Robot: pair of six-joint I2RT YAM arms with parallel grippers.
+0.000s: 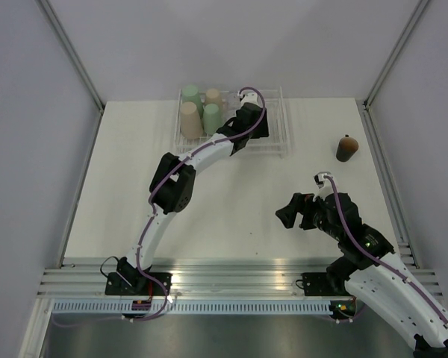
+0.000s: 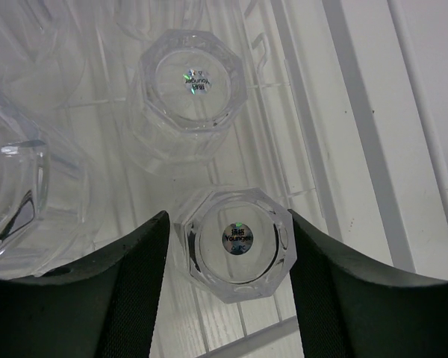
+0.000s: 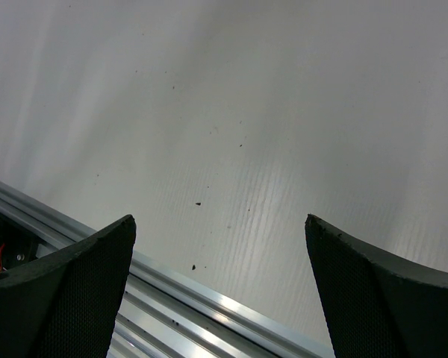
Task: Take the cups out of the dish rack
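The white wire dish rack [image 1: 280,142] stands at the back of the table. Green and beige tumblers [image 1: 200,110] stand upside down in its left half. My left gripper [image 1: 252,123] reaches down into the rack. In the left wrist view its fingers [image 2: 134,298] press both sides of an upturned clear cup [image 2: 239,242]. A second clear cup [image 2: 194,82] sits just beyond it and another [image 2: 22,186] lies to the left. The dark brown cup [image 1: 347,148] stands on the table right of the rack. My right gripper [image 1: 287,215] hovers open and empty over bare table [image 3: 231,134].
The table [image 1: 239,201] ends at an aluminium rail [image 1: 231,272] along the near edge, also in the right wrist view [image 3: 209,306]. Grey walls close in the left, back and right sides.
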